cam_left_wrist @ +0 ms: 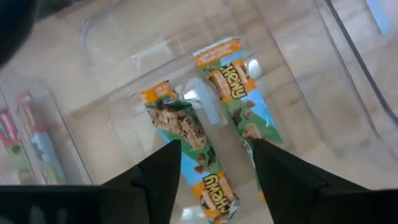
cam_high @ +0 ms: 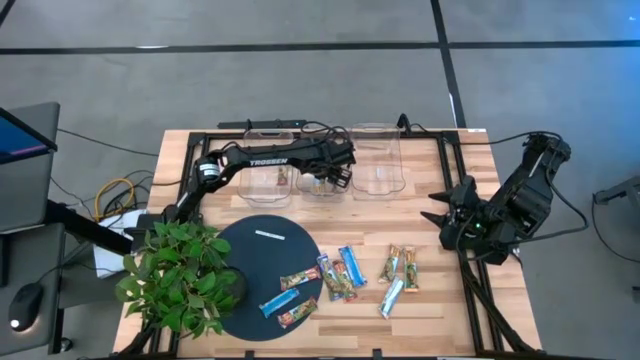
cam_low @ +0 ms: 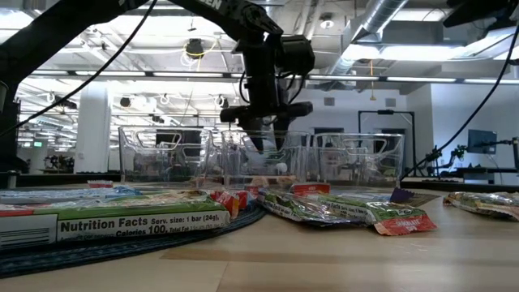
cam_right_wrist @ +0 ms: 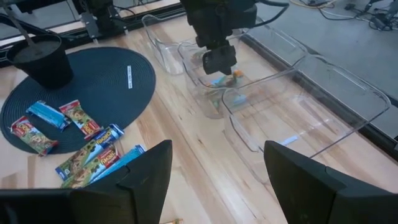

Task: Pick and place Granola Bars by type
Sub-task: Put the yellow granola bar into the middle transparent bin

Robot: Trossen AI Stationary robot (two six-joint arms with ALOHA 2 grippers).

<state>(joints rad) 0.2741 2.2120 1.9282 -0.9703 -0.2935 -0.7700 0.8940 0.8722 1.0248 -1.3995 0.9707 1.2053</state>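
— What's in the bins?

— Three clear bins [cam_high: 374, 160] stand in a row at the far side of the tabletop [cam_high: 430, 300]. The middle bin [cam_left_wrist: 124, 74] holds two orange-and-green bars [cam_left_wrist: 239, 102] lying side by side, apart from each other. The left-hand bin [cam_high: 267, 178] has some wrapped bars too; their kind is too small to tell. The right-hand one shows nothing inside.

— And the hands?

— The left hand [cam_left_wrist: 214, 168] hangs over the middle bin, fingers spread, holding nothing; the two bars lie below it. The right hand [cam_right_wrist: 217, 180] waits at the right edge of the tabletop, fingers wide apart, holding nothing.

— The rest of the Granola Bars [cam_high: 340, 280]?

— Loose on the near part of the tabletop: blue, red-brown and green-wrapped ones, some on the edge of a round dark mat [cam_high: 250, 250], some on bare wood to its right. A small white strip [cam_high: 270, 235] lies on the mat, and a potted plant [cam_high: 175, 275] stands at its left.

— The room?

— Grey floor around the tabletop; beyond it an open hall with exposed ceiling ducts [cam_low: 381, 20].
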